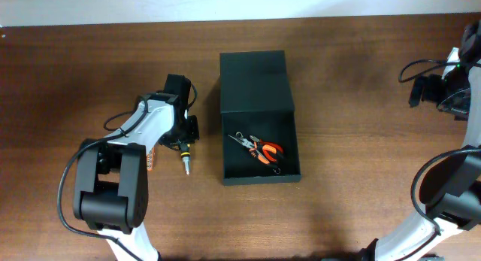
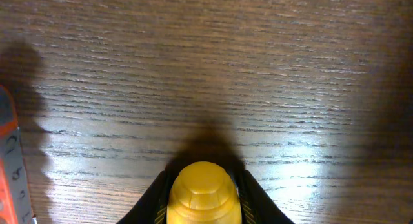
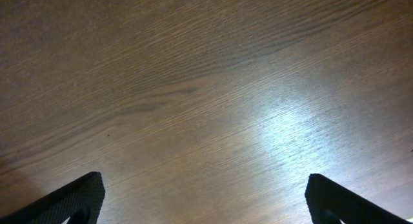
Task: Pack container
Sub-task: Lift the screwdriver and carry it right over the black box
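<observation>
1. On the left side of the table (image 1: 338, 208), the left pincer (image 2: 204, 197) is clamped on a screwdriver's (image 1: 184, 154) yellow handle.
2. Its tip points to the near side and maybe touches the wood.
3. Just right sits the container (image 1: 254, 84), lid open, with orange pliers (image 1: 264, 150) inside.
4. Far right, the right pincer (image 3: 206, 198) has its fingers wide apart.

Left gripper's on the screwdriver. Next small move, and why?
Probably lift the left gripper straight up a little. Its fingers look closed on the yellow handle of the screwdriver, whose tip seems to be down at the table. The open container, with pliers inside, sits to the right, with walls to clear. Raising first should avoid dragging.
</observation>
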Motion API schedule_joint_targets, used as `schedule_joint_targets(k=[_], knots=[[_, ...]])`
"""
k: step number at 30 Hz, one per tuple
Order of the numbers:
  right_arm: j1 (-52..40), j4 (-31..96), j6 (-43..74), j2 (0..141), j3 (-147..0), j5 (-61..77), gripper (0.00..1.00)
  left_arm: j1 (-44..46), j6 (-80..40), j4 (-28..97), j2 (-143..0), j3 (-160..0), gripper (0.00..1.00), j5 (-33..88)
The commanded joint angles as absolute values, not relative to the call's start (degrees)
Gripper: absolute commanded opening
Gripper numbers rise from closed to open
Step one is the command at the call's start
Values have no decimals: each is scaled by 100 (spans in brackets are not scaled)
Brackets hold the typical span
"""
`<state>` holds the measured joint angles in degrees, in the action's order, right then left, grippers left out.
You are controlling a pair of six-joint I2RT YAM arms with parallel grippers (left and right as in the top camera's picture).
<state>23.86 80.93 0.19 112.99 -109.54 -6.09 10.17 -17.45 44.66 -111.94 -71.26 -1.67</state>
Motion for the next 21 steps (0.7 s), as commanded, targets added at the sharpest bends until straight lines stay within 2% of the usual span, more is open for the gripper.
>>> schedule_joint_targets(k=[1, 14, 21], knots=[[2403, 8093, 73, 11194, -10932, -600, 99, 998, -1730, 4711, -11345, -7456, 2, 43], [2403, 8093, 73, 11194, -10932, -600, 99, 1072, -1575, 6051, -11345, -10173, 2, 30], [2403, 8093, 73, 11194, -10932, -600, 99, 1850, -1219, 6514, -11345, -11528, 2, 174]])
